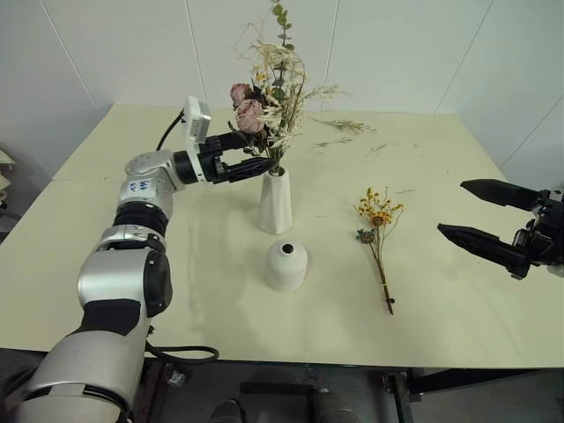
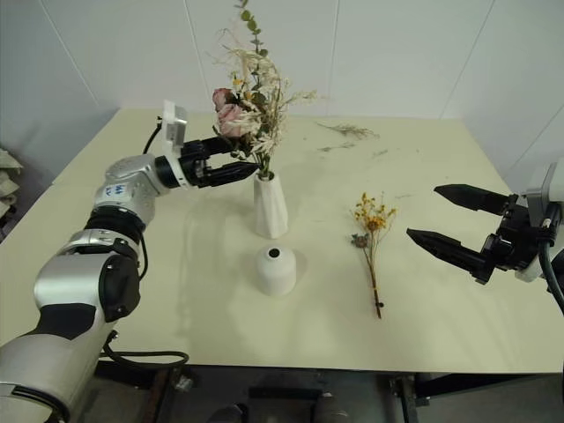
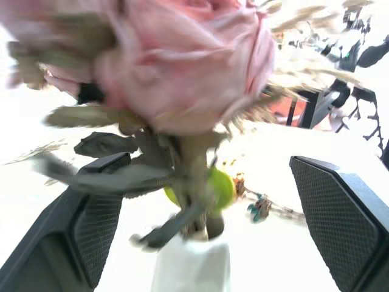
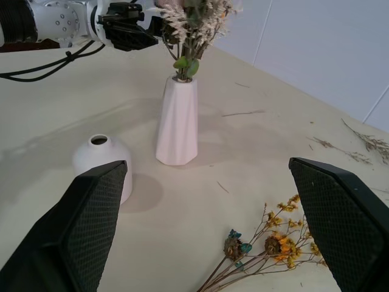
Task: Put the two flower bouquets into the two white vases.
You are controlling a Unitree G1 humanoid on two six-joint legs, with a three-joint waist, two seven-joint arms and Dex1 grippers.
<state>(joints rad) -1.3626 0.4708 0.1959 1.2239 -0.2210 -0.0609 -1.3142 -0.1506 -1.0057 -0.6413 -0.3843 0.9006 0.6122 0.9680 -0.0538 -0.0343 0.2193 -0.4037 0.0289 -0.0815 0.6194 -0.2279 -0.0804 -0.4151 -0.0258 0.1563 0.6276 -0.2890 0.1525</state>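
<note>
Roses (image 3: 182, 61) stand between left tool's (image 1: 249, 152) parted fingers, stems in tall vase (image 1: 275, 203).

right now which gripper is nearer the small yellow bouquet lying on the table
Right. The right gripper hovers open well above and to the right of the small yellow bouquet, while the left gripper sits open at the rose bouquet in the tall vase.
</note>
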